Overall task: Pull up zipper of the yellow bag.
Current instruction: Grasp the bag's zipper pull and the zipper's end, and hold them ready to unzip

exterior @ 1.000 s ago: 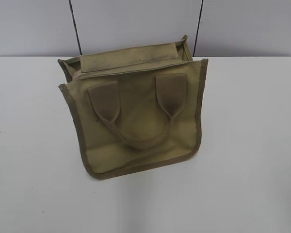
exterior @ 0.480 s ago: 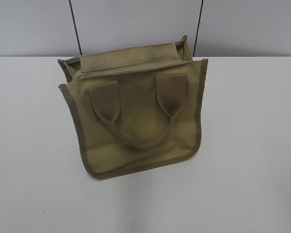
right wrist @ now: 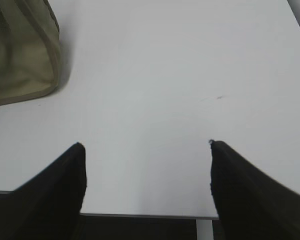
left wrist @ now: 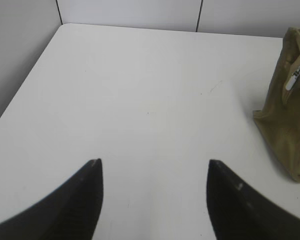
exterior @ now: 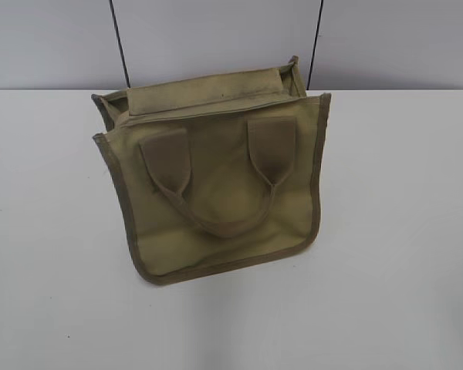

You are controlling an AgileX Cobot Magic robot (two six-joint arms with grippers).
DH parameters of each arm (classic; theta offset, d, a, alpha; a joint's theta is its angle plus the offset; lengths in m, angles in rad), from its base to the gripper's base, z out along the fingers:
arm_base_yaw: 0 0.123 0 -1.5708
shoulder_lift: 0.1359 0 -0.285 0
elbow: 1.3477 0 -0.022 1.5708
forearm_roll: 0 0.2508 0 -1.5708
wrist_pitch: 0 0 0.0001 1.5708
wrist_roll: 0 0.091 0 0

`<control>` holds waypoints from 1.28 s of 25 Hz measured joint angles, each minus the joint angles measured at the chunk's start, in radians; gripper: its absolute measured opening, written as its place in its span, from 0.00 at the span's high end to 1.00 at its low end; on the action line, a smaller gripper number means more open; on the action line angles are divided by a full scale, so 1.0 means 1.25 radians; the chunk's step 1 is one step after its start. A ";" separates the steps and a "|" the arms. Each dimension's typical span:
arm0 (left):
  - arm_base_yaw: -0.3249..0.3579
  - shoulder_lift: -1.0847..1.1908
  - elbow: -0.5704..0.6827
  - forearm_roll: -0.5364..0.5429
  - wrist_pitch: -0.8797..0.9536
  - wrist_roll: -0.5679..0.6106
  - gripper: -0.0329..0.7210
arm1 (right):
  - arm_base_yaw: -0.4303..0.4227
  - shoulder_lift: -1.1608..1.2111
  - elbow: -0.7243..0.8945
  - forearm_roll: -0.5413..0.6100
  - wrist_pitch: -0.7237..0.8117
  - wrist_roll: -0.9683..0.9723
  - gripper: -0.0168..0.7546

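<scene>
The yellow bag [exterior: 216, 177] stands on the white table [exterior: 401, 231] in the middle of the exterior view, handles facing me. No gripper shows in that view. In the left wrist view the bag's side [left wrist: 285, 120] is at the right edge, with the silver zipper pull tab [left wrist: 294, 79] hanging near its top. My left gripper [left wrist: 155, 162] is open and empty over bare table, well left of the bag. In the right wrist view a corner of the bag [right wrist: 20, 55] is at the upper left. My right gripper [right wrist: 145, 145] is open and empty near the table's front edge.
A grey panelled wall [exterior: 216, 38] with dark seams runs behind the table. The table's left edge [left wrist: 20, 95] shows in the left wrist view and its front edge [right wrist: 145, 216] in the right wrist view.
</scene>
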 joint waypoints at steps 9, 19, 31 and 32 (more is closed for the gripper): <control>0.000 0.000 -0.006 0.000 -0.011 0.000 0.34 | 0.000 0.000 0.000 0.000 0.000 0.000 0.25; 0.000 0.174 0.053 0.000 -0.500 0.000 0.36 | 0.000 0.000 0.000 0.000 0.000 0.000 0.25; -0.001 0.701 0.246 0.077 -1.236 -0.039 0.42 | 0.000 0.000 0.000 0.000 0.000 0.000 0.25; -0.001 0.763 0.246 0.109 -1.277 -0.057 0.42 | 0.000 0.000 0.000 0.000 0.000 0.000 0.25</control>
